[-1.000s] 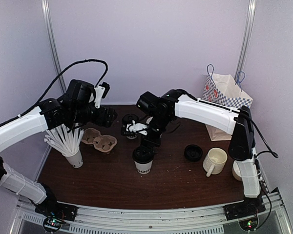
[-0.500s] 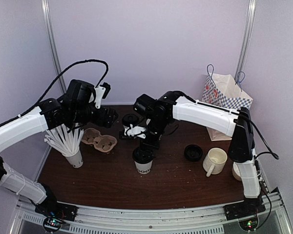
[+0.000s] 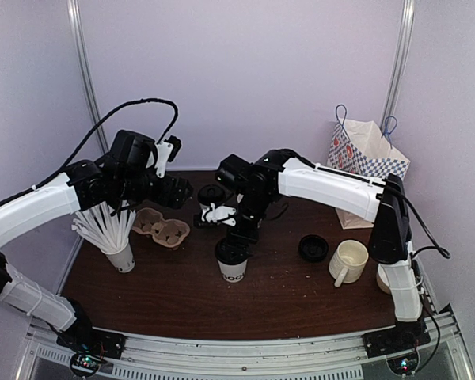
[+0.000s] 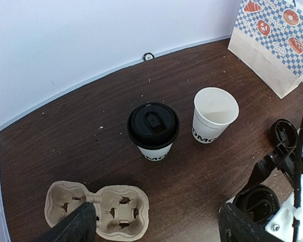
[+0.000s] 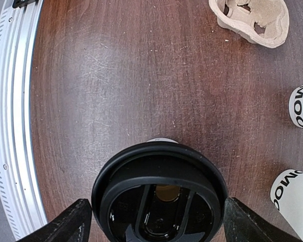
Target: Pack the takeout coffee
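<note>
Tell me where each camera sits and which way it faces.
Top external: above, behind the bases, looking down on the table; left arm, right arm show.
Left wrist: on the left gripper, facing down at a lidded cup; fingers show.
Right wrist: on the right gripper, straight down on another lidded cup; fingers show.
Both wrist views share the carrier.

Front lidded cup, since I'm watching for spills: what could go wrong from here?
1. The right gripper hangs open over the front cup; its lid may not be pressed home and could pop off when lifted.
2. The unlidded cup stands close behind the right arm and could be knocked over.
</note>
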Robot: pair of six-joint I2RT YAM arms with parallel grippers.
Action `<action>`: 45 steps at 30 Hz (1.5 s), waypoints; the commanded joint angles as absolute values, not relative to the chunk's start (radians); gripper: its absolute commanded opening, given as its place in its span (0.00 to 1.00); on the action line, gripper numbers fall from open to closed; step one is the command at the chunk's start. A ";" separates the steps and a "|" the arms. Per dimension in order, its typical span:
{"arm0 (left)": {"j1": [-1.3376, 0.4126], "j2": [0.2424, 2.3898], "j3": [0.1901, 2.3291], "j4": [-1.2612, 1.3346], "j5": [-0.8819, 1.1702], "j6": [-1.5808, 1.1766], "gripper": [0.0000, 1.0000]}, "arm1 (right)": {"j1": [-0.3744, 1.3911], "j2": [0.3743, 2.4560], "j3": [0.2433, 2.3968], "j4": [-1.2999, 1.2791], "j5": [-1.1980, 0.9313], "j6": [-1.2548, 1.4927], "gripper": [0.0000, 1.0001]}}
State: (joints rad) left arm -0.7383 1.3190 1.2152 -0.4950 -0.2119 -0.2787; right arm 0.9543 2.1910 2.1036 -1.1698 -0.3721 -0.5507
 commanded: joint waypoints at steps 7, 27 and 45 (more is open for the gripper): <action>-0.730 1.332 1.210 -0.455 -0.193 -0.264 0.88 | 0.960 2.231 2.164 -1.213 -0.380 -0.540 0.78; -0.730 1.352 1.253 -0.476 -0.197 -0.244 0.88 | 0.856 2.027 2.006 -1.207 -0.278 -0.510 0.72; -0.729 1.381 1.296 -0.500 -0.173 -0.252 0.88 | 0.450 2.171 2.241 -1.191 -0.171 -0.333 0.73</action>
